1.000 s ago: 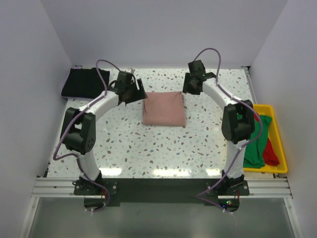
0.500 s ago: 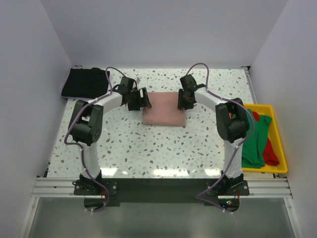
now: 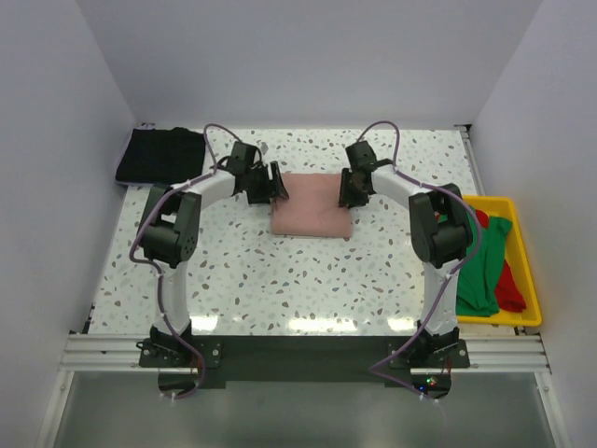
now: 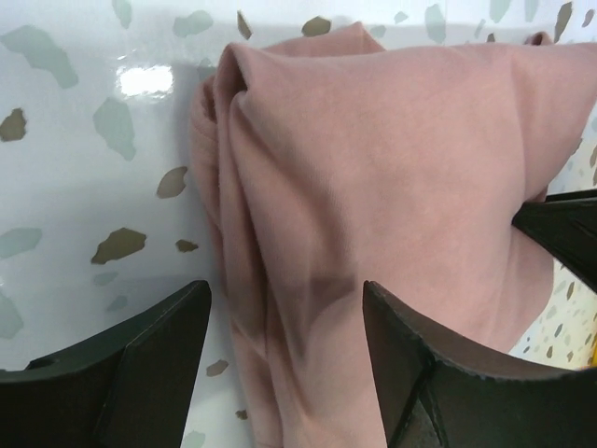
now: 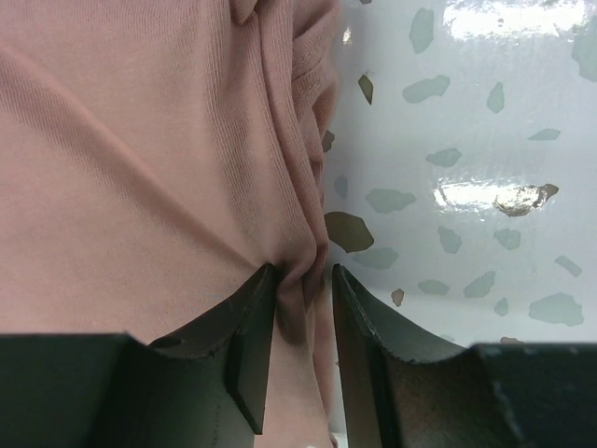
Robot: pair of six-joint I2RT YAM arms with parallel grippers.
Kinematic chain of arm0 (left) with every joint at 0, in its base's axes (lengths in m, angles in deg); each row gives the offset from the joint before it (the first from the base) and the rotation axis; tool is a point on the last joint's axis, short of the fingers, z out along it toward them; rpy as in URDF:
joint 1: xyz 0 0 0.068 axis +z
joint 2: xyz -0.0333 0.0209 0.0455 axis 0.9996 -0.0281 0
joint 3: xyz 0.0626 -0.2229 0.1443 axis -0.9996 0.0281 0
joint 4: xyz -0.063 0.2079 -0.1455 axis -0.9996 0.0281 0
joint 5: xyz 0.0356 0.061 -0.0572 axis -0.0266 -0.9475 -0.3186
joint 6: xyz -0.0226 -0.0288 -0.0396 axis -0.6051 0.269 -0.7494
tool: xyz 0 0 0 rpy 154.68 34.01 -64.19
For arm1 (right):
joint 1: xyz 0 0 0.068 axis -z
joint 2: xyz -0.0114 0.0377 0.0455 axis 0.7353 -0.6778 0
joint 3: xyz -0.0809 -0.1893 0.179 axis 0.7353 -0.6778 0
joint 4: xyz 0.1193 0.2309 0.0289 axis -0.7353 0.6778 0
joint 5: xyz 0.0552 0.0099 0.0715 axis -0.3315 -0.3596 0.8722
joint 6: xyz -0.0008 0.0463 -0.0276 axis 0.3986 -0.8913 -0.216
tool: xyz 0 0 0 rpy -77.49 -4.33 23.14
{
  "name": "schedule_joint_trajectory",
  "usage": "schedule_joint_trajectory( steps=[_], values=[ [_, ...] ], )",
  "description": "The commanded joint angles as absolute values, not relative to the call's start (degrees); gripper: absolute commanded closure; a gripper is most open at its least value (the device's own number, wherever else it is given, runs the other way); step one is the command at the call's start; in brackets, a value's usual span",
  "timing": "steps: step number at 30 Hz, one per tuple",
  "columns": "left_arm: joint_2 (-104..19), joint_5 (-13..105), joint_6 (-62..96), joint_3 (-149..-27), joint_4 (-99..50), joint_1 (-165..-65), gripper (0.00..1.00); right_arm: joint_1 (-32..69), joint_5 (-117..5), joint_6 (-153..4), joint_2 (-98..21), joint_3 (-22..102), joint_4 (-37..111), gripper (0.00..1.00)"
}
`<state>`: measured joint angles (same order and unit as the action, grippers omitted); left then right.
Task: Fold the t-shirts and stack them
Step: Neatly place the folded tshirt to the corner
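**Pink shirt folded at mid-table, both grippers at its side edges**

Near right: yellow bin (image 3: pixel 524 322) beside the table (image 3: pixel 280 280). It holds a green t-shirt (image 3: pixel 483 271) and a red t-shirt (image 3: pixel 509 286), both loose and unfolded.

Mid-table: dusty-pink t-shirt (image 3: pixel 311 207), folded into a compact rectangle and lying flat.
- Left gripper (image 4: pixel 284 359) is at the shirt's left edge. The jaws are spread wide and grasp nothing. The rolled, layered edge lies in the gap between the two fingers.
- Right gripper (image 5: pixel 300 322) is at the opposite edge. The jaws are drawn narrow with a ridge of pink cloth bunched between them. This reads as a pinch on the shirt's edge.

Far left corner: black t-shirt (image 3: pixel 160 156), folded and well apart from the pink one. Judged to be the start of the stack.

Risks from here:
- The right pinch looks shallow and sits at the very edge, so cloth may slide out under load.
- The left jaws straddle several layers. If they bite only the upper ones, the lower folds would drop and the packet would open.
- With one side held and the other free, any lift would skew or drag the shirt.
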<state>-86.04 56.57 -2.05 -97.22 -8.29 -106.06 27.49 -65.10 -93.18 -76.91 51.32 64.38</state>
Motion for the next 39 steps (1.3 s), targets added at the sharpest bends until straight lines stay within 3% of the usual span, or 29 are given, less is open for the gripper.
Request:
schedule_joint_trajectory(
  steps=[1,5,8,11,12,16,21,28,39],
  values=[
    [-90.87,51.66,-3.56,-97.68,-5.11,-108.34,0.29,27.91,-63.88,-93.21,-78.15,52.73,64.69,0.66],
    [-92.54,49.45,-4.7,-99.08,-4.23,-110.01,0.41,27.99,-62.32,-93.39,-78.06,53.79,64.86,0.66],
    [-93.16,47.08,-4.44,-101.54,-2.22,-111.77,0.58,27.91,-61.25,-93.83,-77.54,54.66,64.86,0.66],
    [-92.72,43.4,-3.39,-104.7,1.12,-112.12,0.93,27.91,-60.98,-94.18,-75.87,55.63,65.83,0.65],
    [-92.29,40.78,-1.82,-105.84,3.57,-112.03,1.0,27.91,-60.81,-94.36,-74.99,55.2,65.92,0.62],
    [-92.45,33.03,3.19,-115.49,11.48,-110.89,1.0,27.82,-60.37,-96.2,-68.32,50.55,62.77,0.55],
    [-93.6,22.04,11.36,-124.39,19.48,-107.73,1.0,26.24,-58.09,-99.27,-59.88,41.42,59.25,0.55],
    [-91.93,13.86,21.12,-127.82,17.31,-102.37,1.0,19.74,-58.78,-99.89,-49.86,32.53,56.17,0.56],
    [-91.93,5.07,39.92,-133.63,12.13,-97.27,1.0,12.88,-57.03,-99.37,-46.68,26.2,55.64,0.59]
  ],
)
